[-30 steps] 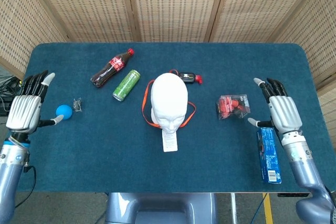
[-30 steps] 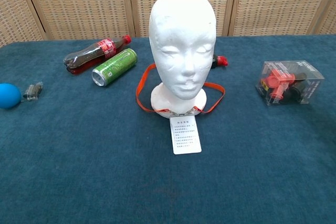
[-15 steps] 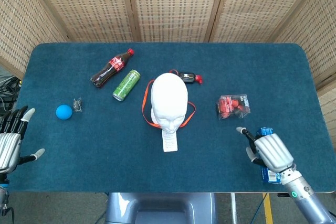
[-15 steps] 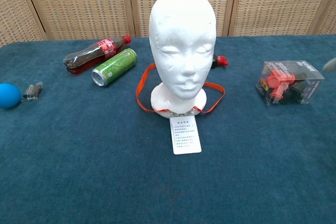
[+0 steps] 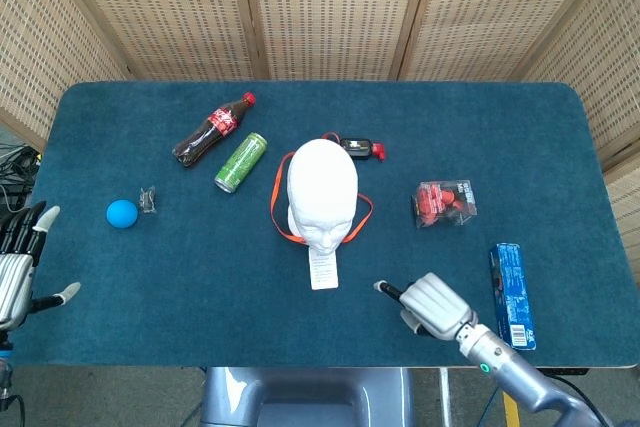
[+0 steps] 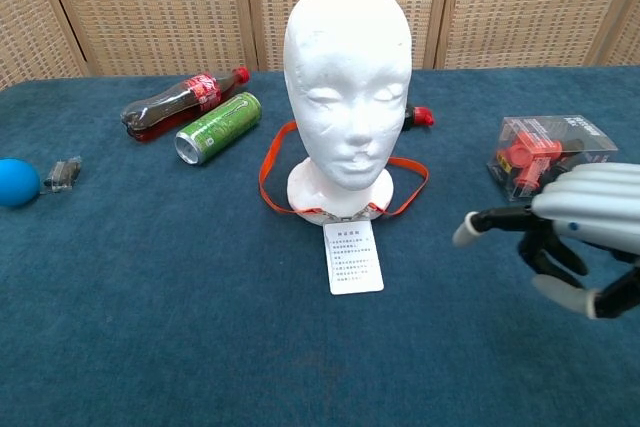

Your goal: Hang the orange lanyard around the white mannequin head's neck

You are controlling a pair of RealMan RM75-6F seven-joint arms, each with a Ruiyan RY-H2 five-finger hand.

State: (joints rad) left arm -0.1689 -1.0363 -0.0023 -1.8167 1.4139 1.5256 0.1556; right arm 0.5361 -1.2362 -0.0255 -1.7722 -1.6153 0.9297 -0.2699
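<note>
Orange lanyard point(image 5: 281, 209) loops around the base of the white mannequin head point(image 5: 322, 187), which stands upright near the middle of the tabletop point(image 5: 160, 297); the strap lies on the blue cloth on both sides of the neck and its white card point(image 5: 324, 270) lies flat in front of the head, toward the near edge. In the chest view the strap point(image 6: 268, 169) shows on both sides of the neck, and the card point(image 6: 353, 258) lies just in front of the base.

Right hand point(image 5: 430, 304) hovers low over the tabletop near the near edge, to the right of the card and apart from it, holding nothing, with its fingers point(image 6: 560, 256) partly closed and one finger stretched toward the card. Left hand point(image 5: 18, 267) sits off the left edge of the tabletop, released, fingers apart and empty.

Toward the far left lie a cola bottle point(image 5: 209, 129) and a green can point(image 5: 241, 161), both on their sides and close together. A blue ball point(image 5: 121, 212) rests near the left edge with a small dark clip-like item point(image 5: 149, 199) just beside it, too small to name for sure. Behind the head lies a black and red object point(image 5: 359, 147). A clear box with red parts point(image 5: 444, 203) sits to the right of the head, and a blue packet point(image 5: 511, 295) lies near the near right corner
</note>
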